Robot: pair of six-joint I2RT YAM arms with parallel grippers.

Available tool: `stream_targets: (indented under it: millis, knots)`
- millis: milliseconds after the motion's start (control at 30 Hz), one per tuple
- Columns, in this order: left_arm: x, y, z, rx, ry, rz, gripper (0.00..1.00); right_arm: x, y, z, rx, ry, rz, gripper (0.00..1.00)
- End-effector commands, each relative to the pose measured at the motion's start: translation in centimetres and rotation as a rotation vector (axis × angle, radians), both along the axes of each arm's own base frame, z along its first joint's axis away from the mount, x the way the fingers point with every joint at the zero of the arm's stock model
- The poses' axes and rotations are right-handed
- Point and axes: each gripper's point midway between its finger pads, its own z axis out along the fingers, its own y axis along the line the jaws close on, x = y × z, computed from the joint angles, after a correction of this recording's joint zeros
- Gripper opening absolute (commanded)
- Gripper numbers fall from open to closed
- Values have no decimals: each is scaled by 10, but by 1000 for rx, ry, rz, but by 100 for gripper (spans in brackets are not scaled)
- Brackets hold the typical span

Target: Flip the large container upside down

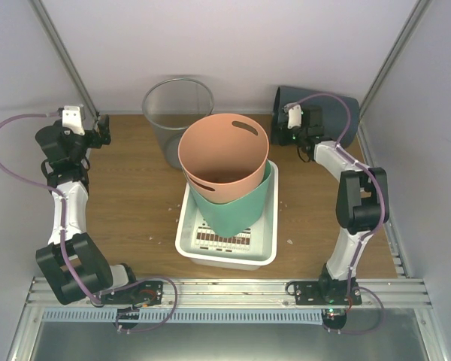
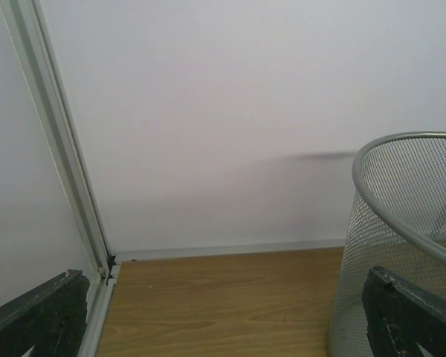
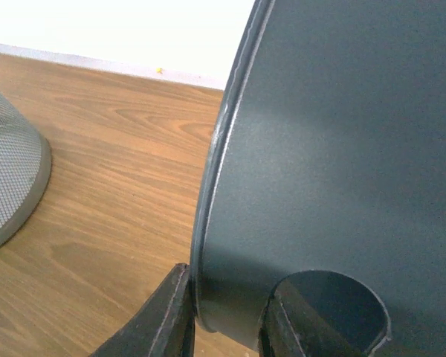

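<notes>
So the dark grey container (image 1: 338,113) lies tipped at the table's (image 1: 128,203) back right corner, with the right gripper (image 3: 224,301) jaws narrow and pinching its rim beside the handle cutout. Seat the rim deep and lift before rotating, since the walls are close. The mesh basket (image 1: 177,105) and orange bin (image 1: 224,154) stand to the left. The left gripper (image 2: 223,297) jaws are wide, holding nothing

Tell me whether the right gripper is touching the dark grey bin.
Touching. Right wrist view: the right gripper straddles the dark grey bin at its rim, fingers pressed against both sides.
</notes>
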Motion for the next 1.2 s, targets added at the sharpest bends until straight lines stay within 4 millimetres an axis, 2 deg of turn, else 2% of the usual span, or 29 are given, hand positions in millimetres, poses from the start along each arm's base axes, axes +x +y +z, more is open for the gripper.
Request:
stream_targets:
  millis: [0, 100, 267, 500, 800, 1000, 1167]
  knots:
    - [-5, 1, 21, 28, -57, 8, 99, -3, -11, 15, -91, -40, -40, 1]
    - [-6, 1, 21, 27, -57, 6, 99, -4, -16, 17, -129, -32, -82, 1]
    - [-5, 1, 20, 24, -58, 5, 99, -6, -29, 32, -257, -43, -161, 1]
    - [-5, 0, 17, 12, -57, -1, 99, -7, -42, 29, -488, 42, -245, 1]
    - [-4, -1, 13, 13, -56, -7, 99, -13, -68, -11, -815, 168, -311, 1]
    - [-3, -1, 9, 13, -51, -9, 99, -22, -86, -50, -964, 261, -326, 1]
    - [-1, 1, 3, 17, -46, -5, 99, -26, -101, -60, -1082, 272, -327, 1]
